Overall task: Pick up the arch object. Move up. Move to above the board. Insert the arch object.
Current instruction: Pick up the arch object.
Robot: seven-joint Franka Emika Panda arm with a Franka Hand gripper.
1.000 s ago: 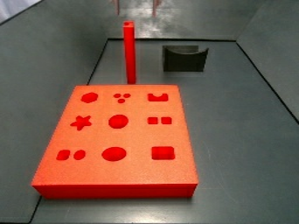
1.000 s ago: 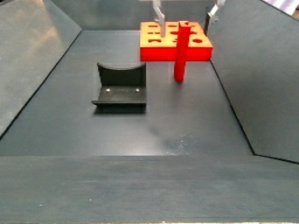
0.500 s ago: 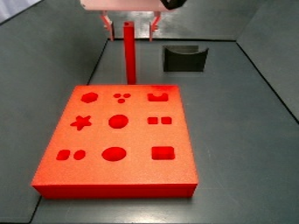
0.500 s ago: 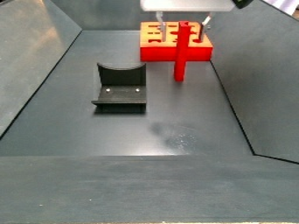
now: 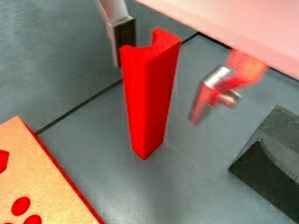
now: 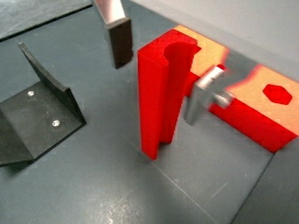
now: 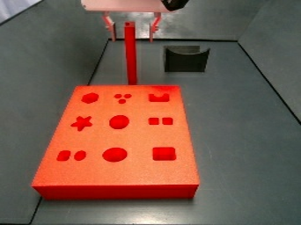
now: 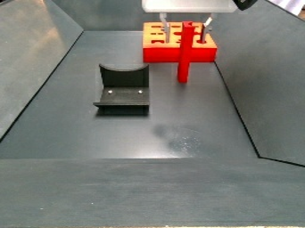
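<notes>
The arch object (image 7: 129,57) is a tall slim red post standing upright on the grey floor just behind the board (image 7: 141,138), a red-orange slab with shaped recesses. My gripper (image 7: 133,28) is lowered over the post's top, open, with one finger on each side. In both wrist views the post (image 5: 152,92) (image 6: 163,92) stands between the fingers (image 5: 118,31) (image 6: 118,39) with gaps on both sides; nothing is gripped. In a side view the post (image 8: 185,58) stands in front of the board (image 8: 161,53).
The dark fixture (image 7: 185,58) stands to the right of the post near the back wall; it also shows in a side view (image 8: 123,87) and in both wrist views (image 5: 268,162) (image 6: 35,114). Grey sloped walls enclose the floor.
My gripper has come down from above the frame edge until its fingers straddle the post's top. The post, board and fixture have not moved.
</notes>
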